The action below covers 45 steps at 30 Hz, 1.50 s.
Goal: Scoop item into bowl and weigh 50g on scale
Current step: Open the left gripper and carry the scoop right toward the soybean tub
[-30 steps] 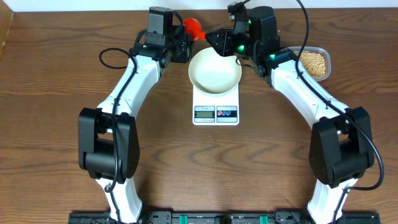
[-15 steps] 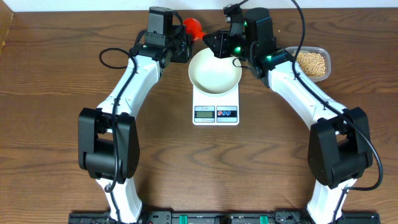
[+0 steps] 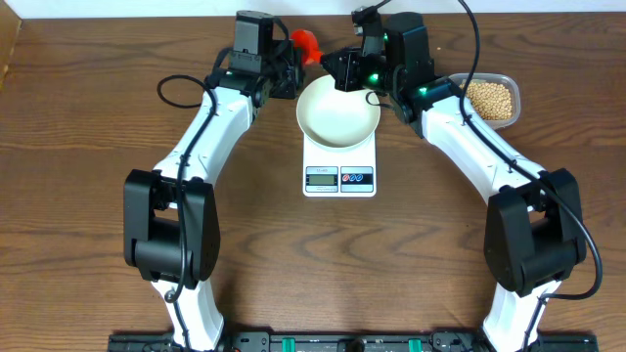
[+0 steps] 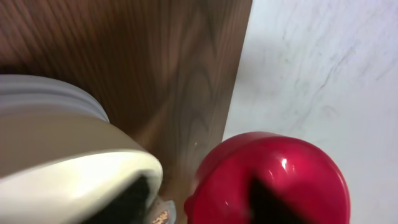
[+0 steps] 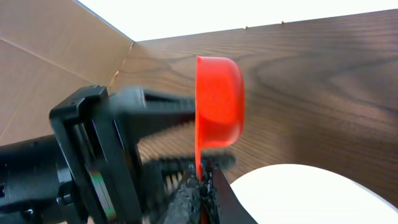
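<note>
1. Scoop (image 5: 217, 109) handle is sitting pinched in the right claw (image 5: 202, 186), at 12 o'clock of the bowl (image 3: 337, 112); the left claw (image 4: 196, 200) is hanging spread beside it.
2. Reaching the tub (image 3: 514, 96) at 3 o'clock is probably calling for a path clearing the bowl's rim.
3. Beans (image 3: 492, 100) are filling the tub; the bowl, on the scale (image 3: 339, 178), is lying empty.

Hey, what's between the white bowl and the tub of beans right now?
Just the right arm: in the overhead view its wrist end crosses the gap between the bowl and the tub of beans. Nothing else shows there.
</note>
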Each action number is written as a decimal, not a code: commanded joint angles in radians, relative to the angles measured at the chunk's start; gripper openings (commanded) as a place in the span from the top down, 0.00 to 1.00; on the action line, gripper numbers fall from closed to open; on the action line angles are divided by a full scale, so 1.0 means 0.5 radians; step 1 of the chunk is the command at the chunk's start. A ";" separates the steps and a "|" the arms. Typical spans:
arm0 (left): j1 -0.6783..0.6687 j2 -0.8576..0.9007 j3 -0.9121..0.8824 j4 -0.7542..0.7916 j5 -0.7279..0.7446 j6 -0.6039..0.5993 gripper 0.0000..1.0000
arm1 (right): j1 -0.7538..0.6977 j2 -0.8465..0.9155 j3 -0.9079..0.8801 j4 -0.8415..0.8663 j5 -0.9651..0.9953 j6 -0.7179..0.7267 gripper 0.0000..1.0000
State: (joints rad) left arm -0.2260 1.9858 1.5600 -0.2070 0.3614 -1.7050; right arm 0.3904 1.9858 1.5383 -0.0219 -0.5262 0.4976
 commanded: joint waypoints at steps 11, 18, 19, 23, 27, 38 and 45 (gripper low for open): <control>0.092 -0.059 0.000 -0.093 -0.270 0.398 0.07 | -0.183 0.002 0.041 -0.063 0.040 0.006 0.99; 0.279 -0.060 0.000 0.053 -0.468 1.237 0.07 | -0.317 0.002 0.042 -0.175 0.111 -0.008 0.99; 0.311 -0.060 0.000 0.090 -0.447 1.352 0.07 | -0.336 0.002 0.042 -0.175 0.097 -0.019 0.99; 0.424 -0.069 0.000 0.276 0.015 2.163 0.07 | -0.395 0.000 0.043 -0.175 0.028 -0.064 0.99; 0.515 -0.101 0.000 0.343 0.477 2.772 0.07 | -0.456 -0.034 0.043 -0.229 0.001 -0.110 0.98; 0.600 -0.168 0.000 0.137 0.518 3.027 0.07 | -0.577 -0.364 0.043 -0.732 0.308 -0.405 0.99; 0.600 -0.168 0.000 0.121 0.512 3.046 0.07 | -0.776 -0.470 0.045 -1.080 0.050 -0.674 0.99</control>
State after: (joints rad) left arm 0.0696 1.9221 1.5600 -0.1394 0.6014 -0.2184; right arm 0.0486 1.7634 1.5444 -0.5156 -0.4244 0.2676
